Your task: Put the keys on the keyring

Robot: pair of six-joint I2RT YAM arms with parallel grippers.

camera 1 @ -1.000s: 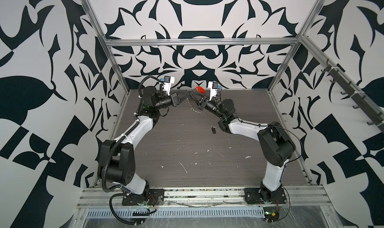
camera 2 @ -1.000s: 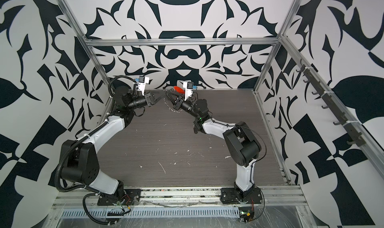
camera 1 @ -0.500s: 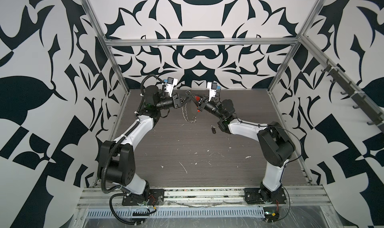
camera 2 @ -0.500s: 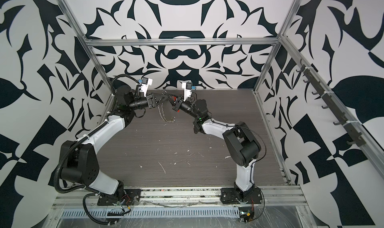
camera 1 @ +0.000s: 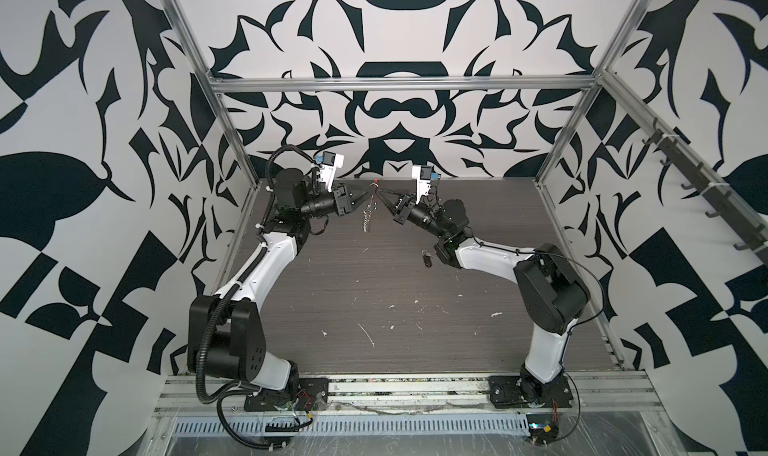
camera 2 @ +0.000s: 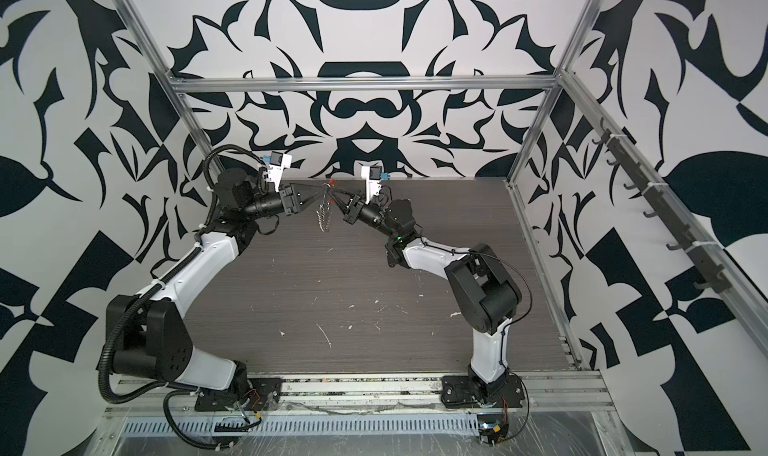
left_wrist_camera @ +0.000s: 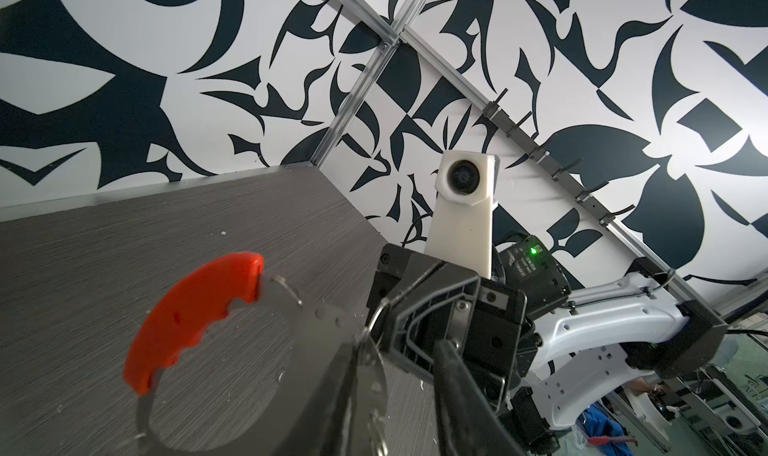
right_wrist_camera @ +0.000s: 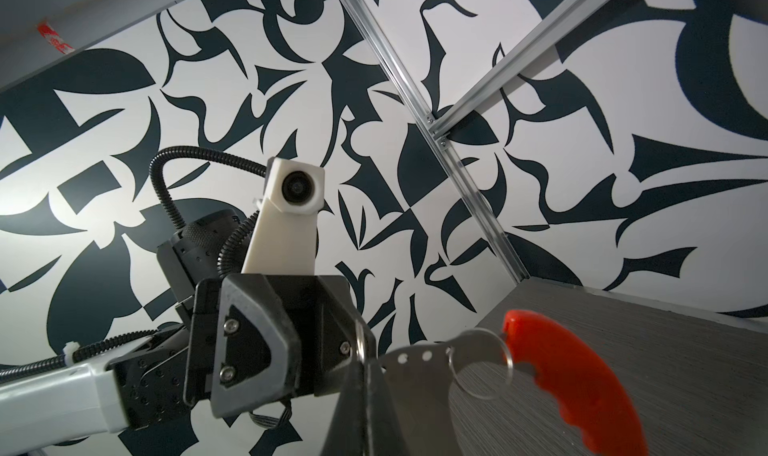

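**Keyring dangling from the right fingers, left fingers spread**

A dark grey, wood-grained tabletop (camera 1: pixel 374 292) is showing scattered white flecks and scratches. Black-and-white patterned walls (camera 1: pixel 395 113) are closing it in on three sides behind a silver frame (camera 1: pixel 399 85). A rail of hooks (camera 1: pixel 702 184) is running along the right wall.

Near the back edge the two sets of fingers are meeting in the air. The right fingers (camera 1: pixel 389 199) are pressing together on the keyring (camera 1: pixel 367 217), whose chain is hanging straight down above the tabletop. Its red section (left_wrist_camera: pixel 187 316) is showing large in both wrist views. The left fingers (camera 1: pixel 358 190) are standing spread just beside the keyring; I cannot tell whether they are touching it. The key (camera 1: pixel 427 260) is lying on the tabletop beside the right arm (camera 1: pixel 490 258), well apart from the keyring.

A second ago the left fingers were pressed together at the keyring, and the loop was bunched between the two sets of fingers with the red section on top. Now it is dangling. The key is lying where it lay.
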